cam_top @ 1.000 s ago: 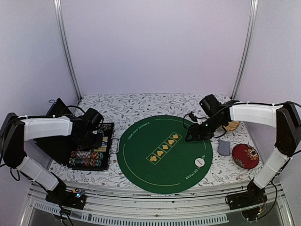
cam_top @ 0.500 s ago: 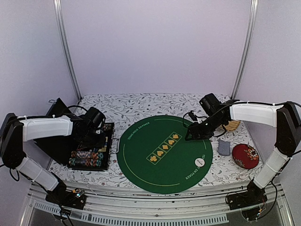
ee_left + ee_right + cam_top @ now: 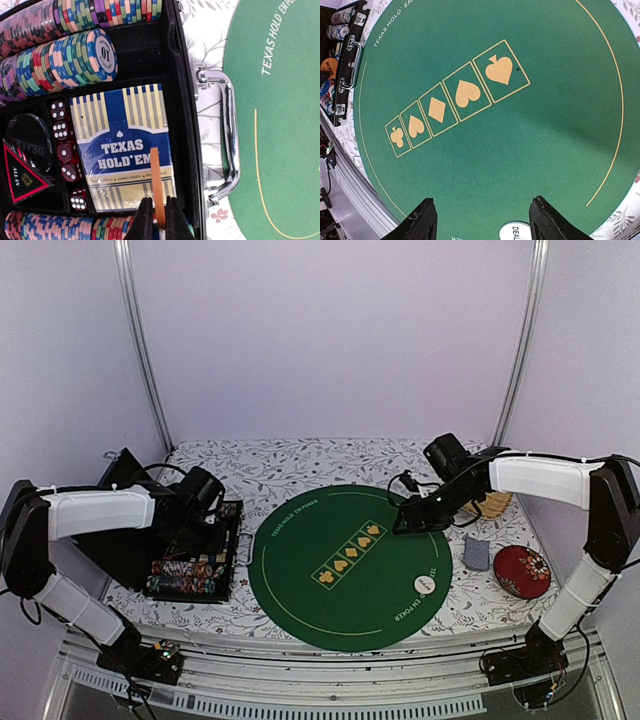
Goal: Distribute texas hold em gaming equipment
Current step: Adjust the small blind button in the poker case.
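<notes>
Left gripper [image 3: 159,220] is clamped on an orange button disc [image 3: 155,175], edge-up over the card box [image 3: 122,145] in the chip case [image 3: 187,100]. This looks like pickup; next it needs lifting clear toward the green felt mat [image 3: 520,150], where the right gripper [image 3: 482,222] hovers, jaws apart, empty.

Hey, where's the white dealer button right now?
In the top view the button lies on the near right part of the green mat, close to its edge, just left of the cards and the red dish.
</notes>
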You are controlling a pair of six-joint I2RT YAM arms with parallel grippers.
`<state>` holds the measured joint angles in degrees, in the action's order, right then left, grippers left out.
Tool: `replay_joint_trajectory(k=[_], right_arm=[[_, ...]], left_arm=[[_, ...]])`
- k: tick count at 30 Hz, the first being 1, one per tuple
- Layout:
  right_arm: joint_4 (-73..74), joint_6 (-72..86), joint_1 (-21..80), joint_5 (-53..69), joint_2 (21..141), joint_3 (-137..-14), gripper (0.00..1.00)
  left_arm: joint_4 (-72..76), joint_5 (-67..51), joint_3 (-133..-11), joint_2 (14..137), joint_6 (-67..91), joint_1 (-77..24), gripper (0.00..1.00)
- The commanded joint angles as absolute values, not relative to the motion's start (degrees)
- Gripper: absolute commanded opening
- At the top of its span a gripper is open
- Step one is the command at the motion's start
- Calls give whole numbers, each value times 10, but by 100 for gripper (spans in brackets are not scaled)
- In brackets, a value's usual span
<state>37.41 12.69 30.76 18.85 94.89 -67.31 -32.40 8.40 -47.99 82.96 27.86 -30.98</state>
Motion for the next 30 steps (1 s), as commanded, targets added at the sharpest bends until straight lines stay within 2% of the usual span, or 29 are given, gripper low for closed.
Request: replay_joint_trajectory(k=[1, 10, 22, 25, 28, 30], right_arm=[[382, 123, 314, 195, 955, -689, 65], [375, 126, 323, 200, 959, -688, 65], [370, 132, 329, 203, 963, -684, 65], [370, 132, 329, 202, 962, -682, 65], [368, 132, 330, 203, 962, -680, 65], [369, 133, 330, 204, 961, -679, 65]], left_arm=[[-326, 93, -497, 831, 260, -314, 0], [-404, 319, -541, 853, 262, -334, 0], [-470, 458, -609, 1060, 300, -405, 0], [-468, 453, -621, 1084, 297, -427, 0], [-458, 427, -625, 1095, 290, -439, 6], [-453, 408, -626, 1093, 290, -445, 14]])
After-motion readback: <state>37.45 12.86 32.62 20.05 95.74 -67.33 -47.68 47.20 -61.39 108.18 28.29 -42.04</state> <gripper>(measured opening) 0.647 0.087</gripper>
